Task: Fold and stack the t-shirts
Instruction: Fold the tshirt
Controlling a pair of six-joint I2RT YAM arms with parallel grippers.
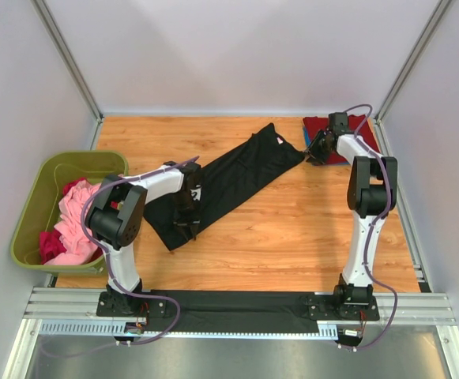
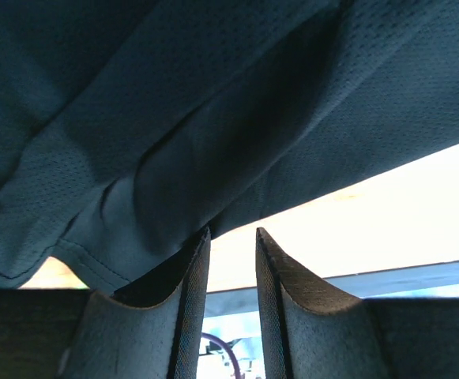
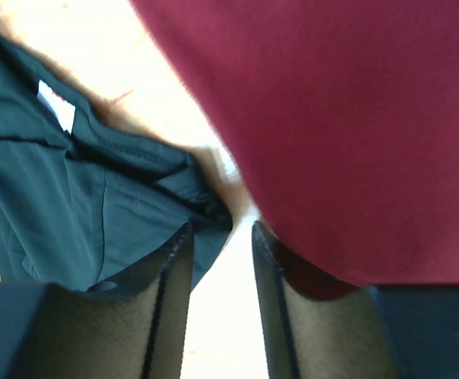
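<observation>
Black t-shirt [image 1: 241,174] stretched diagonally across wooden table [image 1: 292,237], from 8 o'clock toward 1 o'clock. Left gripper [image 1: 186,227] down at the 8 o'clock end, jaws narrowly parted, cloth at the tips, nothing between. Right gripper [image 1: 314,150] at the 1 o'clock end, parted likewise, gap clear, just beside folded dark red t-shirt [image 1: 317,126]. Pink and magenta t-shirts [image 1: 75,221] heaped in olive-green bin [image 1: 31,197] at 9 o'clock.

black t-shirt [image 2: 213,118] — part behind L arm | red t-shirt [image 1: 316,126] — part behind R arm [image 1: 369,185]
</observation>
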